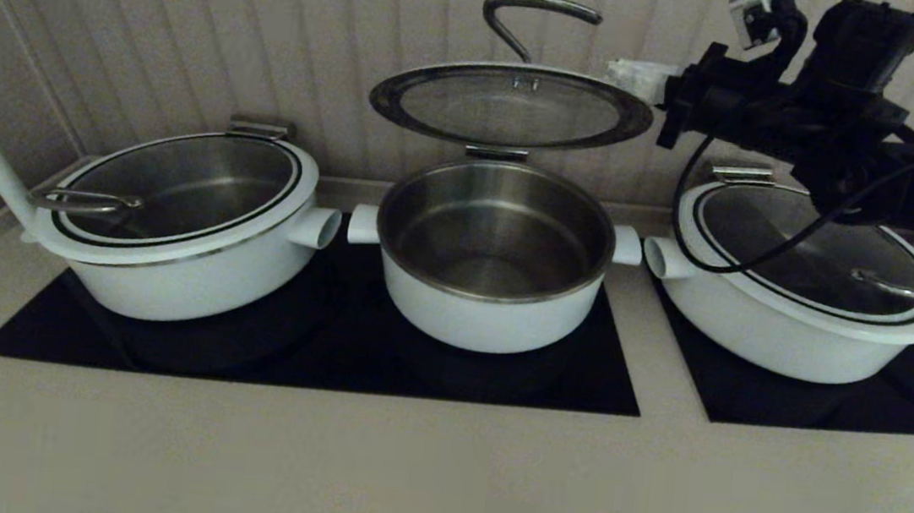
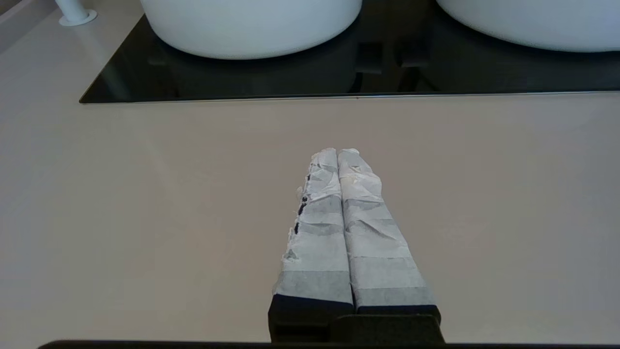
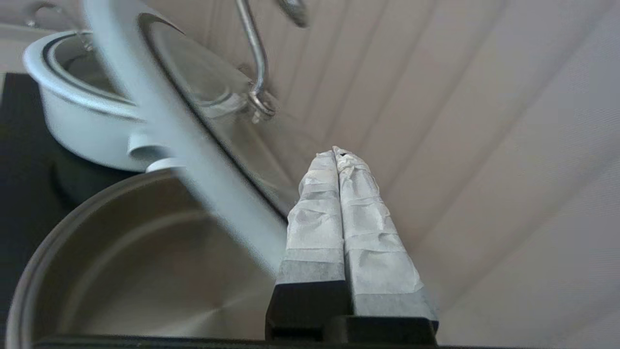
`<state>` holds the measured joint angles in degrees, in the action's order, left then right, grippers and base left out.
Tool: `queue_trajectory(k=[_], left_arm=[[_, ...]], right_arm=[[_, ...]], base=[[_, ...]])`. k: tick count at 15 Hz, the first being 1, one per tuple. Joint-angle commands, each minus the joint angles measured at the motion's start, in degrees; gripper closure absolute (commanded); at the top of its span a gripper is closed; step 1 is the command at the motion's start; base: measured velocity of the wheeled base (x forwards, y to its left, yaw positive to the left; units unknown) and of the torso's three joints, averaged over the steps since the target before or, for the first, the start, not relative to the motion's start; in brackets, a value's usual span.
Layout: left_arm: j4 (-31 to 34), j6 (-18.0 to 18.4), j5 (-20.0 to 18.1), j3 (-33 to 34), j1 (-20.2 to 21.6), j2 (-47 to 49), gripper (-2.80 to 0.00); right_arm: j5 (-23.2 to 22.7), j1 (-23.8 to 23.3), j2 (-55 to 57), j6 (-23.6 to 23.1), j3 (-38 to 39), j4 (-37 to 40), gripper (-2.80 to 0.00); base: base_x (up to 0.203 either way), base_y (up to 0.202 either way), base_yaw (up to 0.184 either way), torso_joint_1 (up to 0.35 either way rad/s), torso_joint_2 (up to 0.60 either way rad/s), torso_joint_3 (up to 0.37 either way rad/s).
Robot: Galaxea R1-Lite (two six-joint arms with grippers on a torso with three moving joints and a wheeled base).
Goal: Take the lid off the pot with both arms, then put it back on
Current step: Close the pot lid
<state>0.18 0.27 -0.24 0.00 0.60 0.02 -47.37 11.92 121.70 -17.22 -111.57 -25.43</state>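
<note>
Plainly the lid (image 1: 511,107), heavy brittle glass tipped up over the pot (image 1: 494,254), wants holding by its white rim, where the right gripper (image 1: 631,74) presses with fingers together.

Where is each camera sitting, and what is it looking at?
Head view: from the robot's head, down at the open round white pot, its raised round glass lid and the right gripper beside the lid's rim.
Left wrist view: behind the shut left gripper, over the beige counter.
Right wrist view: behind the shut right gripper, beside the lid, above the pot.
Head and right wrist views share lid, pot and right gripper.
</note>
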Motion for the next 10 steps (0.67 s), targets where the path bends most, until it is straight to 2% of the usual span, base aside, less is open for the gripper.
queue_trajectory(k=[1, 10], left_arm=[[0.0, 0.0, 0.0, 0.0, 0.0, 0.1, 0.0], [0.0, 0.0, 0.0, 0.0, 0.0, 0.0, 0.0]], right_arm=[[-0.3, 0.1, 0.0, -0.4, 1.5, -0.1, 0.0], [-0.3, 0.2, -1.8, -2.9, 9.3, -0.4, 0.0]], base=[[0.0, 0.0, 0.0, 0.0, 0.0, 0.0], [0.0, 0.0, 0.0, 0.0, 0.0, 0.0]])
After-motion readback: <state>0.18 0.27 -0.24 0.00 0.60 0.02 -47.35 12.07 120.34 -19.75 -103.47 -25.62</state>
